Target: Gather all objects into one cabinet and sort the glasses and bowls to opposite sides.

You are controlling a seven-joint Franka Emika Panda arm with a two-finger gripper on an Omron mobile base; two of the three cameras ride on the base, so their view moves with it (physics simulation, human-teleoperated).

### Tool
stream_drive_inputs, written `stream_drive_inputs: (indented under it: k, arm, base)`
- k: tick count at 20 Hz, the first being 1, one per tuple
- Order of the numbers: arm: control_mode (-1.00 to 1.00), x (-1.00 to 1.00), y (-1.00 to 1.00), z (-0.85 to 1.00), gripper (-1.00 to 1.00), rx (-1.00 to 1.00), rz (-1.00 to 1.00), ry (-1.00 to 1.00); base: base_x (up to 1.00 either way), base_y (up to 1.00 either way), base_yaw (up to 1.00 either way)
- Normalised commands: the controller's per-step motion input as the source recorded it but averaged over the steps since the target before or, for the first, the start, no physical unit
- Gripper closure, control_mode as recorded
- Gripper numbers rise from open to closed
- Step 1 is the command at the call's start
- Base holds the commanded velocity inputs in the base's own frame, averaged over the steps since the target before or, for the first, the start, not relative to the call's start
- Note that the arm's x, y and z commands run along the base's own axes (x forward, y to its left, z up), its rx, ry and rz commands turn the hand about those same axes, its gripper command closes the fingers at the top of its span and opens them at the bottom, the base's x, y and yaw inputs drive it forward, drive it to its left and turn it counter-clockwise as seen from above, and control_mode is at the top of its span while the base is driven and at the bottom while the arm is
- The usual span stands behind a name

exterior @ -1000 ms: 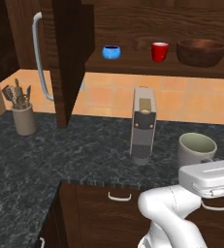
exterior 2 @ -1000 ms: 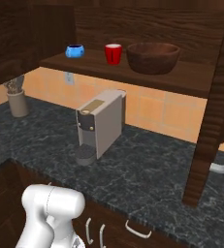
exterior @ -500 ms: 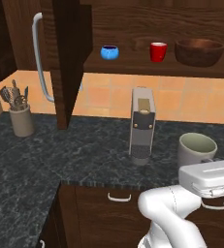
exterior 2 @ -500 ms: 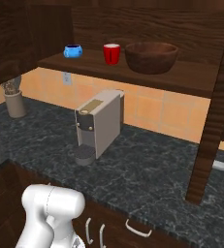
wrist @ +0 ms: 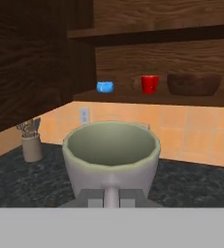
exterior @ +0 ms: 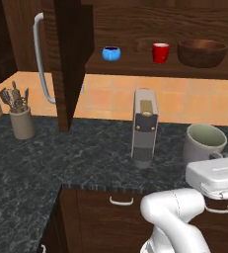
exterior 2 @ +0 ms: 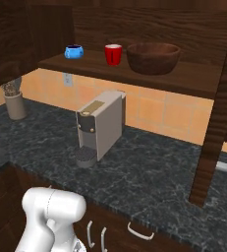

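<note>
The grey-beige cup (wrist: 111, 157) sits large and close in front of my gripper (wrist: 112, 197), which is shut on its near side. In the left base view that cup (exterior: 204, 142) hovers just ahead of my hand at the counter's front right. On the dark brown cabinet's shelf (exterior: 135, 68) stand the small blue bowl (exterior: 111, 53) at the left, the red cup (exterior: 160, 52) in the middle and the big wooden bowl (exterior: 202, 53) at the right. The cabinet's open door (exterior: 68, 59) carries a curved grey handle (exterior: 40, 54).
A beige coffee machine (exterior: 144, 126) stands on the dark stone counter (exterior: 86, 153) under the shelf, left of the held cup. A utensil crock (exterior: 21, 121) sits at the far left. The cabinet's other open door (exterior 2: 223, 98) hangs at the right.
The grey-beige cup and my hand have risen a little together. The shelf items and the coffee machine have stayed put.
</note>
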Motion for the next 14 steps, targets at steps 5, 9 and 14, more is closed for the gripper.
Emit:
stream_drive_inputs:
  k: [5, 9, 14]
  arm:
    - [-1.00, 0.00, -0.05, 0.54, 1.00, 0.00, 0.00, -0.25]
    - [-1.00, 0.19, -0.39, 0.38, 1.00, -0.02, 0.00, -0.12]
    - [-1.00, 0.45, -0.77, 0.12, 1.00, -0.04, 0.00, -0.03]
  base:
    - [0.00, 0.00, 0.00]
    - [0.00, 0.00, 0.00]
    - [0.00, 0.00, 0.00]
